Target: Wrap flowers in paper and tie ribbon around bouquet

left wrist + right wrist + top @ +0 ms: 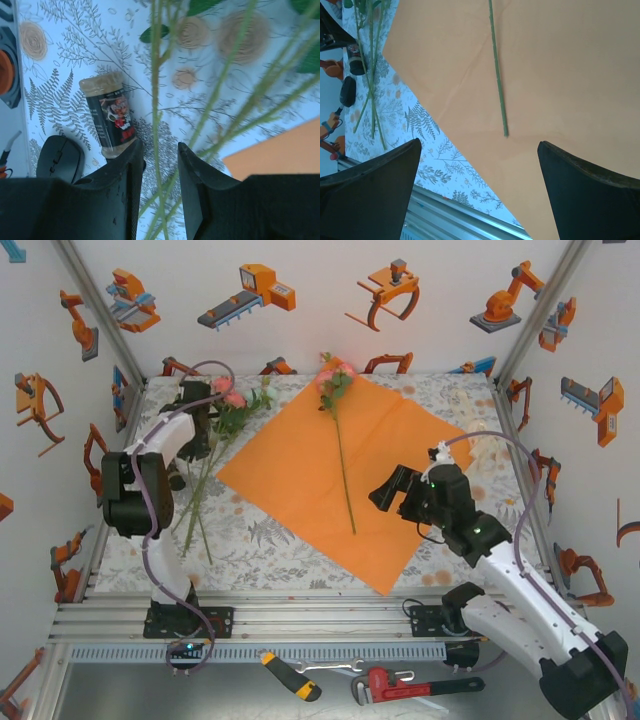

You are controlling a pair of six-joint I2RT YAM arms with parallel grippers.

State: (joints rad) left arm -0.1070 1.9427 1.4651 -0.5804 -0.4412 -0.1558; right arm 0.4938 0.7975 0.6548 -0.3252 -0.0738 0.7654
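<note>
The paper [300, 475] lies flat as a diamond in the middle of the worktop [270, 540], with one rose [334, 382] on it, bloom at 12 o'clock and stem end toward 6. The other flowers [225, 415] lie off the sheet at its 9 o'clock, their stems running between the left fingers [125, 190], which are narrowly parted (not clamping). The right fingers [375, 190], spread wide, hover over the paper's 4 o'clock side

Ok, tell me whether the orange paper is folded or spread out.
Spread out: the paper lies flat on the table, with one flower lying across it.
</note>
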